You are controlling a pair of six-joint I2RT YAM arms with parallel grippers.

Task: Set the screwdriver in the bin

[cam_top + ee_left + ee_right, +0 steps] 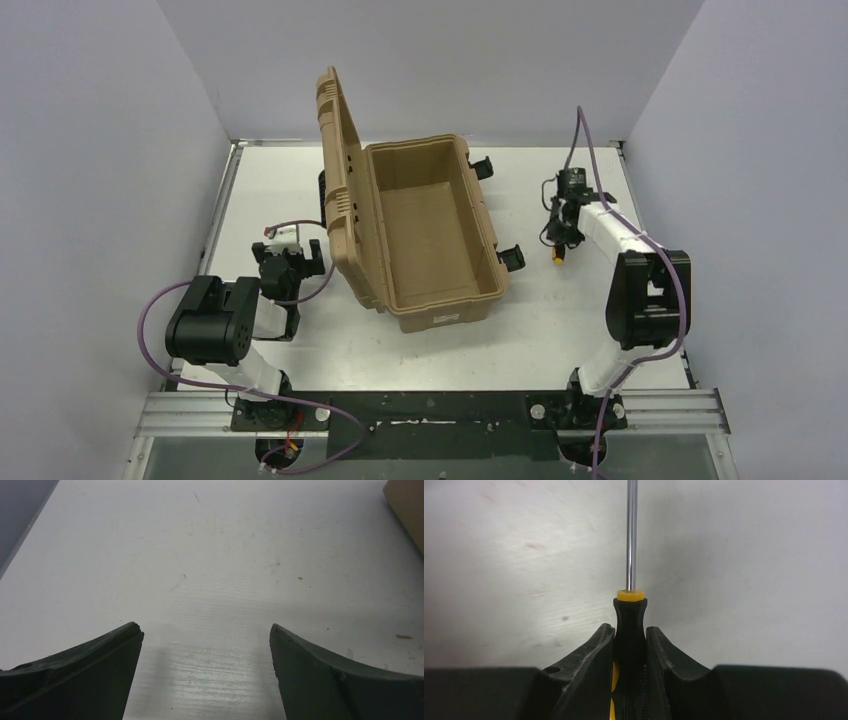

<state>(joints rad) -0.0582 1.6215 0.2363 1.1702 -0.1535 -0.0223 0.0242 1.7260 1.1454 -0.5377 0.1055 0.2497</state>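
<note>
The screwdriver (629, 615) has a black handle with a yellow collar, and its thin metal shaft (631, 535) points away from the camera over the white table. My right gripper (630, 630) is shut on the handle, one finger pressed against each side. From above, that gripper (560, 235) sits right of the bin, and the screwdriver's yellow end (560, 260) pokes out below it. The bin (440, 310) is a tan case standing open at the table's middle, its lid (340, 180) upright on the left. My left gripper (300, 262) is open left of the bin, holding nothing.
Black latches (511, 257) stick out from the bin's right side toward the right arm. A tan corner of the bin (407, 505) shows at the top right of the left wrist view, past my left gripper (206, 630). Grey walls enclose the table on three sides.
</note>
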